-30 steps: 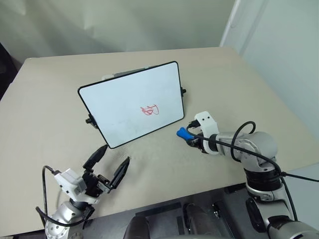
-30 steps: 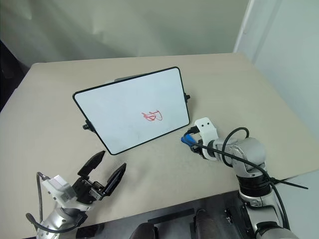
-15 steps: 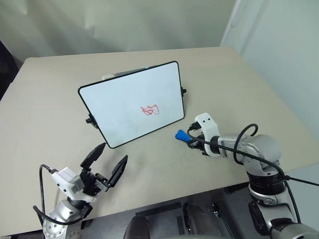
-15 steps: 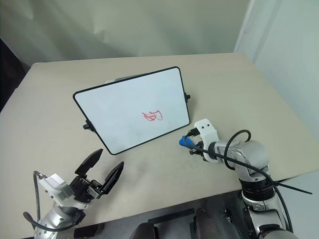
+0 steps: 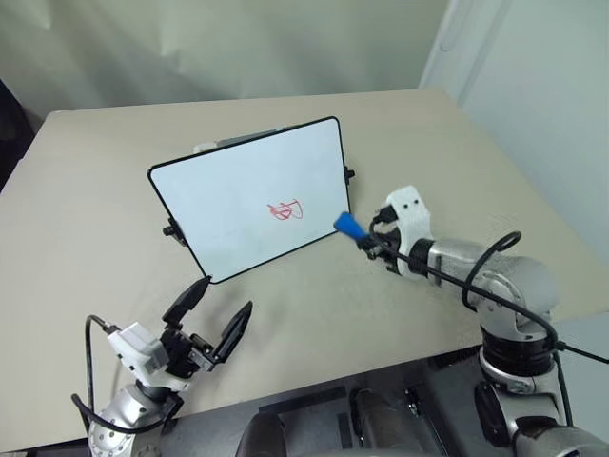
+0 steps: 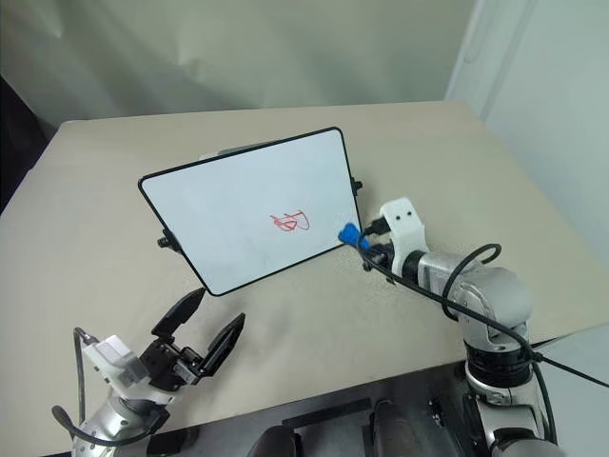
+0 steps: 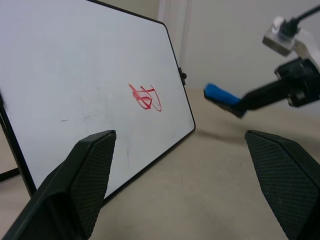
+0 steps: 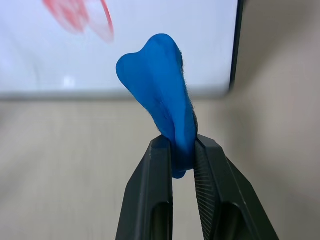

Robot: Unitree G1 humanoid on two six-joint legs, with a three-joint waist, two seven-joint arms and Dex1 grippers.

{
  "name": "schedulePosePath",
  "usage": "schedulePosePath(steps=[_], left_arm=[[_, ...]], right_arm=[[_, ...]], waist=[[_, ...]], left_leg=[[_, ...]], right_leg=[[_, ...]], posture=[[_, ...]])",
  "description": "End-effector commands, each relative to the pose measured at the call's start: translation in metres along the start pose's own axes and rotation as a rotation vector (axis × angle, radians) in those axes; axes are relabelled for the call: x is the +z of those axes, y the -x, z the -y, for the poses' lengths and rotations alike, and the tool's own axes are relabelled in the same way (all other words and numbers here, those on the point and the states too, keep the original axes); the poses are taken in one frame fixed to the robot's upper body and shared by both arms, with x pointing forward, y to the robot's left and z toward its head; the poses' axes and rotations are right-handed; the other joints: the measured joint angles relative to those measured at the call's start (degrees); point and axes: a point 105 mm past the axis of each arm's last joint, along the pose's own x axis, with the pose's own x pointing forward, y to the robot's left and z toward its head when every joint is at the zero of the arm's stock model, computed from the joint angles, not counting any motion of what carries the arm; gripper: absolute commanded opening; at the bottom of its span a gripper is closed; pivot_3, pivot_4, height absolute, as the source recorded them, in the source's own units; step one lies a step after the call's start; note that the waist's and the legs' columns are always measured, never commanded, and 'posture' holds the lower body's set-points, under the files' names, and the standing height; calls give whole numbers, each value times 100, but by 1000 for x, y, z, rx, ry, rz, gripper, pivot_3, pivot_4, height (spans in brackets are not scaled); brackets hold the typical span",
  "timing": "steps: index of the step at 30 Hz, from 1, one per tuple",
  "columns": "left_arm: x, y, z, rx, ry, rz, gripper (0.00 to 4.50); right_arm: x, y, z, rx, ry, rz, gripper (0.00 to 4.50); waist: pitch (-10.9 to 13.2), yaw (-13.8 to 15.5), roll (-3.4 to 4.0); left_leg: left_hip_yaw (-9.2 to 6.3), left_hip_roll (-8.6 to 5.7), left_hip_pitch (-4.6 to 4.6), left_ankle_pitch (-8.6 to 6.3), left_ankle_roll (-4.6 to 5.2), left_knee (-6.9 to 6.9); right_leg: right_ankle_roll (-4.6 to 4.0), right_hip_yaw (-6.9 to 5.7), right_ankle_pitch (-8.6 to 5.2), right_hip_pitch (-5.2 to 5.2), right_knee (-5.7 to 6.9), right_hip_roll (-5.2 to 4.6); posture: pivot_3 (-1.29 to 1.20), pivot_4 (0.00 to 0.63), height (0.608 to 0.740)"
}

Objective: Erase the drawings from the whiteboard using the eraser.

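While right gripper (image 8: 183, 150) stays clamped on eraser (image 5: 346, 225), it has risen to whiteboard's (image 5: 228, 200) right edge; drawings (image 5: 285, 210) untouched; left gripper (image 5: 214, 312) open.

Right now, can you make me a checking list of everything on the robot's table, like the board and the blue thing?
Surface: beige table, bare around the board.
Whiteboard: propped up, leaning back, black frame.
Drawings: red scribble on the board, not wiped yet.
Eraser: blue, off the table, near the board's lower right corner; touching the board cannot be told.
Clutter: something pale sits behind the board; cannot tell what.
Right gripper: shut on the eraser.
Left gripper: open, holding nothing, above the near table edge.
Cables: black cable looping along the right arm; another at the left wrist.
Surroundings: pale wall behind the table.
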Motion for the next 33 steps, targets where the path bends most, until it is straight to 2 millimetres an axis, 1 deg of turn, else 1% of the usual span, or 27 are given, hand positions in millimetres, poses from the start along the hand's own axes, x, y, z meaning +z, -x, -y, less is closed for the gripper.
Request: schedulePosePath(steps=[1,3,5,7,10,12,15,18,22,24,27,29,31,33], left_arm=[[11,-3,5,-19,-30,34,4500],[11,-3,5,-19,-32,34,4500],[11,-3,5,-19,-34,32,4500],[11,-4,6,-20,-34,31,4500],[10,-4,6,-20,-35,30,4500],[10,-4,7,-20,-36,29,4500],[10,-4,6,-17,-35,29,4500],[10,-3,5,-13,-33,28,4500],[10,-3,5,-11,-32,28,4500],[10,-3,5,-11,-30,28,4500],[9,-2,5,-12,-28,27,4500],[9,-2,5,-11,-28,27,4500],[9,-2,4,-9,-28,26,4500],[9,-1,3,-7,-29,25,4500]], right_arm=[[11,-10,9,-55,71,52,399],[13,-16,9,-53,91,54,399],[17,-21,5,-33,130,62,399],[24,-27,-2,-12,185,81,399],[34,-35,-7,2,219,106,399],[40,-39,-9,10,228,118,399],[46,-44,-19,48,262,131,399],[48,-47,-26,76,280,135,399],[40,-51,-36,124,313,106,399],[23,-57,-39,149,329,30,399],[0,-65,-29,119,336,-93,399],[-8,-66,-23,96,333,-129,399],[-11,-66,-19,82,326,-143,399],[-4,-65,-17,73,321,-114,399]], waist=[[0,0,0],[0,3,0],[1,7,2],[2,6,3],[2,3,4],[2,3,3],[2,4,3],[2,5,4],[2,10,4],[2,9,3],[2,11,3],[2,11,4],[2,11,4],[2,10,4]], left_leg=[[-3,0,1,0,0,0],[-4,0,-1,4,-8,0],[-7,0,-3,13,-24,0],[-8,0,-5,16,-30,-1],[-9,0,-6,17,-31,-2],[-10,0,-5,16,-30,-1],[-11,0,-6,17,-32,-1],[-15,0,-7,18,-38,-2],[-16,0,-9,18,-45,-2],[-16,0,-9,18,-48,-1],[-19,0,-8,20,-53,-1],[-20,1,-7,22,-60,-1],[-22,0,-8,29,-78,-1],[-23,0,-8,30,-81,-1]], right_leg=[[0,0,0,0,0,0],[0,0,0,-1,-2,-2],[0,0,0,-5,-2,-2],[0,0,0,-9,-2,-2],[1,0,1,-11,-1,-2],[1,0,1,-11,-1,-2],[1,0,1,-11,-2,-2],[1,0,1,-12,-3,-2],[1,0,1,-12,-6,-2],[1,0,1,-12,-6,-2],[1,0,1,-12,-5,-3],[1,0,1,-12,-4,-4],[1,0,1,-12,-1,-4],[0,0,2,-11,0,-4]], posture=[[0,150,740],[0,150,740],[0,150,740],[0,150,740],[0,150,740],[0,150,740],[0,150,740],[0,150,740],[0,150,740],[0,150,740],[0,150,740],[0,150,740],[0,150,740],[0,150,740]])
